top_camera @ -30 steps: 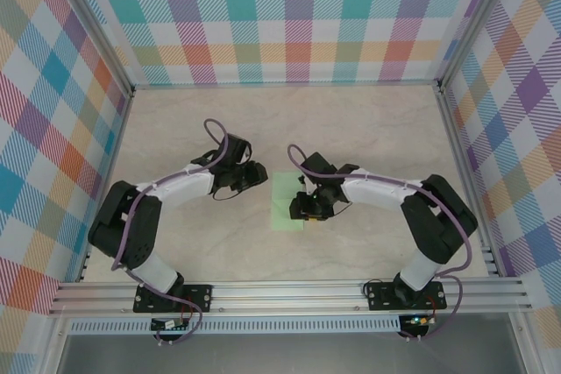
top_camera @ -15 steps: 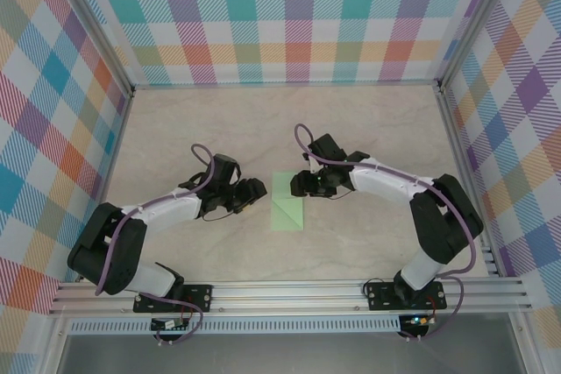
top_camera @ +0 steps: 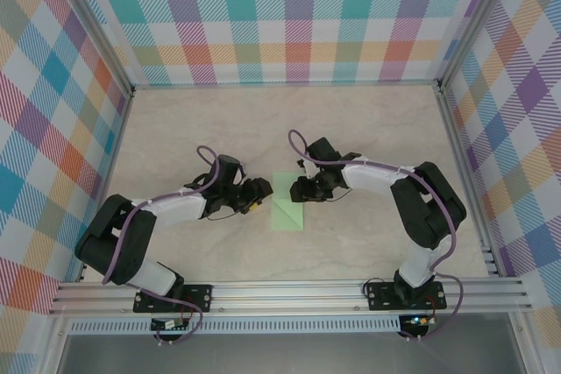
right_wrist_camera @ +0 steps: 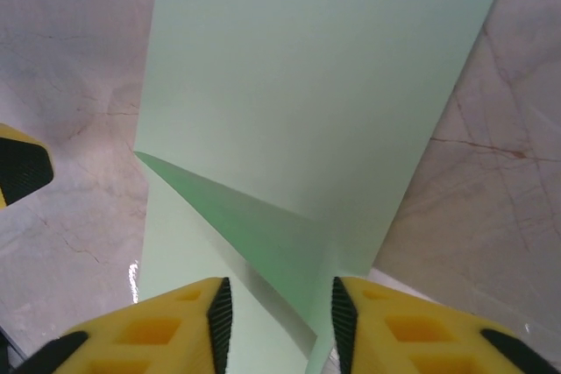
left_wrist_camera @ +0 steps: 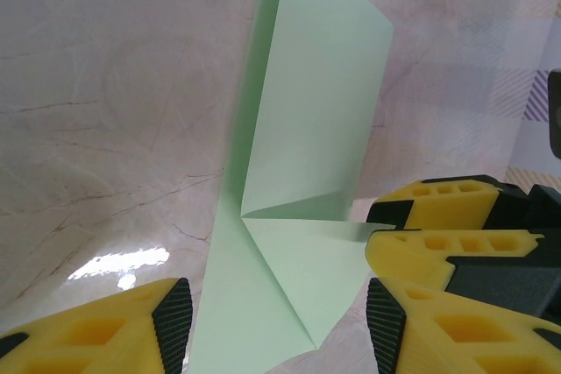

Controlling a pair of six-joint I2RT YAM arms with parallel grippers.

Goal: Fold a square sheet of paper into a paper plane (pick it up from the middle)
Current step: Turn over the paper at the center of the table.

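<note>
We look at the square sheet of paper (top_camera: pixel 282 212). It is folded into a long strip and lies flat on the table (top_camera: pixel 368 129), right between our two grippers.

Our left gripper (top_camera: pixel 256 198) is just beside the strip. Its fingers stand about half open and hold nothing. In the left wrist view, the near end of the strip lies between the fingers. The long side runs straight ahead, away from them.

Our right gripper (right_wrist_camera: pixel 280 313) is on top of the strip's other long edge. Its fingers are only a little apart. The folded corner (right_wrist_camera: pixel 254 225) pokes up into the gap between them. We see space on both sides, so we think it is not pinched yet.

We think the right gripper is closer to that corner, so the next fold is its job. The left one is near enough to press the strip down.
</note>
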